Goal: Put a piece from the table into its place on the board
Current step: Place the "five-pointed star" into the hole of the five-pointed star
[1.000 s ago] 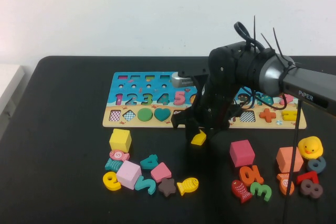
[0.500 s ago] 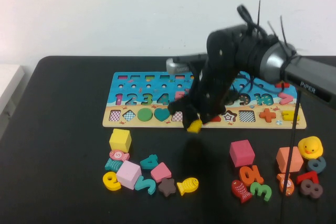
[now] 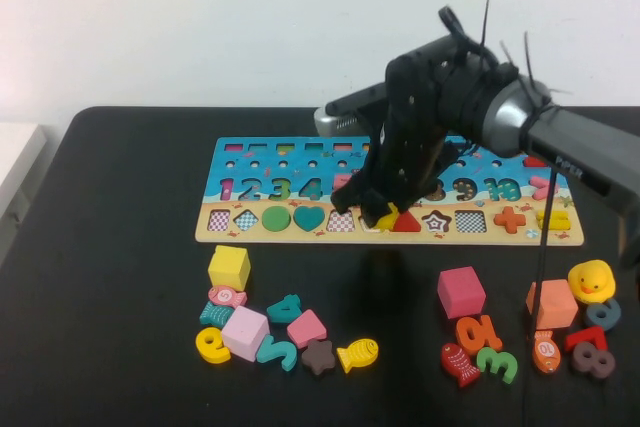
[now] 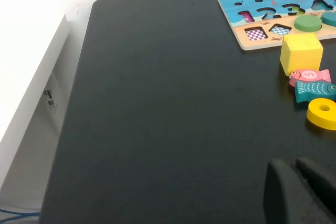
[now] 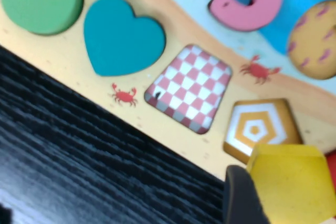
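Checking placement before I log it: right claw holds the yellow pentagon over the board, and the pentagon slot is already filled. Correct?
Not quite. The right claw does hold the yellow pentagon over the board, but the pentagon slot is empty: the right wrist view shows its bare orange-and-white pattern beside the piece. The left claw sits parked over the table, away from the board.

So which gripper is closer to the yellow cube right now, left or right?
Right, probably. The left gripper is parked over the table, its camera showing the yellow cube further off. The right gripper holds the piece over the board, nearer the cube.
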`<action>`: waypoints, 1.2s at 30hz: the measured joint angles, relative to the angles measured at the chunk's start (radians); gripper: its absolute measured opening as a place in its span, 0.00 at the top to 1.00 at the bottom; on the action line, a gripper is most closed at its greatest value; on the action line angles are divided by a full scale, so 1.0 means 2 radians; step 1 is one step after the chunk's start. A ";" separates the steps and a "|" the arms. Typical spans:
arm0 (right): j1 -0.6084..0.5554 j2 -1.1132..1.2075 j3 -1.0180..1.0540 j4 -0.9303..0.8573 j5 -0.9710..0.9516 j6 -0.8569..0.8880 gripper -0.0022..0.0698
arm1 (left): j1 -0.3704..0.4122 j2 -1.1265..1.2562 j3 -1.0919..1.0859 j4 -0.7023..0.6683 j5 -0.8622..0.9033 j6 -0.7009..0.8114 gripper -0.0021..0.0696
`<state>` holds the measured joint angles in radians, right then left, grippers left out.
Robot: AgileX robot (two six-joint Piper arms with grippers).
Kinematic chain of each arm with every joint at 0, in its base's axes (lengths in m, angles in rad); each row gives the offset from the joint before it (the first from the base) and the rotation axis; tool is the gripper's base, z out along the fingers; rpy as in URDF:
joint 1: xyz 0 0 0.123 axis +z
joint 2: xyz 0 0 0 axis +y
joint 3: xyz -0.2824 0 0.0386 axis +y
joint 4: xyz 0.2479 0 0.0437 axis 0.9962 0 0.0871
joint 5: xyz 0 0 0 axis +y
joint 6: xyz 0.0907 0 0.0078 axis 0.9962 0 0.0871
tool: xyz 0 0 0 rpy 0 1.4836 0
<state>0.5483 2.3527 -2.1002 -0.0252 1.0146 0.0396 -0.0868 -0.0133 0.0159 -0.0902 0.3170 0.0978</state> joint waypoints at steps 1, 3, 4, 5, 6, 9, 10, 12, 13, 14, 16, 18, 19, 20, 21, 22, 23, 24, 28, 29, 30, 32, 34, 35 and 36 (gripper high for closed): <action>0.000 0.005 0.000 0.000 0.000 0.000 0.45 | 0.000 0.000 0.000 0.000 0.000 0.000 0.97; 0.000 0.011 0.000 0.000 -0.003 -0.001 0.45 | 0.000 0.000 0.000 0.000 0.000 0.000 0.97; 0.000 0.014 0.000 0.000 -0.004 -0.002 0.45 | 0.000 0.000 0.000 0.000 0.000 0.000 0.97; 0.000 0.014 0.000 0.000 -0.006 -0.003 0.45 | 0.000 0.000 0.000 0.000 0.000 0.000 0.97; 0.000 0.015 0.000 0.000 -0.010 -0.004 0.45 | 0.000 0.000 0.000 0.000 0.000 0.000 0.97; 0.000 0.015 0.000 0.005 -0.021 -0.004 0.45 | 0.000 0.000 0.000 0.000 0.000 0.000 0.97; 0.000 0.015 0.000 0.008 -0.027 -0.004 0.45 | 0.000 0.000 0.000 0.000 0.000 0.000 0.97; 0.000 0.015 0.000 0.008 -0.034 -0.004 0.45 | 0.000 0.000 0.000 0.000 0.000 0.000 0.97; 0.000 0.015 0.000 0.008 -0.038 -0.004 0.45 | 0.000 0.000 0.000 0.000 0.000 0.000 0.97; 0.000 0.016 0.000 0.008 -0.040 -0.004 0.45 | 0.000 0.000 0.000 0.000 0.000 0.000 0.97; 0.000 0.018 0.000 0.009 -0.041 -0.004 0.45 | 0.000 0.000 0.000 0.000 0.000 0.000 0.97; 0.000 0.021 0.000 0.013 -0.039 -0.004 0.45 | 0.000 0.000 0.000 0.000 0.000 0.001 0.97; 0.000 0.022 0.000 0.013 -0.039 -0.004 0.45 | 0.000 0.000 0.000 0.000 0.000 0.001 0.97; 0.000 0.023 0.000 0.013 -0.039 -0.004 0.45 | 0.000 0.000 0.000 0.000 0.000 0.001 0.97; 0.000 0.023 0.000 0.013 -0.039 -0.004 0.45 | 0.000 0.000 0.000 0.000 0.000 0.001 0.97; 0.000 0.023 0.000 0.013 -0.039 -0.004 0.45 | 0.000 0.000 0.000 0.000 0.000 0.001 0.97; 0.000 0.024 0.000 0.013 -0.039 -0.004 0.45 | 0.000 0.000 0.000 0.000 0.000 0.001 0.97; 0.000 0.024 0.000 0.013 -0.039 -0.004 0.45 | 0.000 0.000 0.000 0.000 0.000 0.001 0.97; 0.000 0.025 0.000 0.013 -0.040 -0.004 0.45 | 0.000 0.000 0.000 0.000 0.000 0.001 0.97; 0.000 0.025 0.000 0.013 -0.040 -0.004 0.45 | 0.000 0.000 0.000 0.000 0.000 0.001 0.97; 0.000 0.025 0.000 0.013 -0.042 -0.004 0.45 | 0.000 0.000 0.000 0.000 0.000 0.001 0.97; 0.000 0.025 0.000 0.013 -0.044 -0.004 0.45 | 0.000 0.000 0.000 0.000 0.000 0.001 0.97; 0.000 0.025 0.000 0.013 -0.044 -0.004 0.45 | 0.000 0.000 0.000 0.000 0.000 0.001 0.97; 0.000 0.026 0.000 0.013 -0.044 -0.004 0.45 | 0.000 0.000 0.000 0.000 0.000 0.001 0.97; 0.000 0.026 0.000 0.013 -0.044 -0.004 0.45 | 0.000 0.000 0.000 0.000 0.000 0.001 0.97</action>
<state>0.5483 2.4049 -2.1010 0.0000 0.9266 0.0325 -0.0868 -0.0133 0.0159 -0.0902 0.3170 0.0998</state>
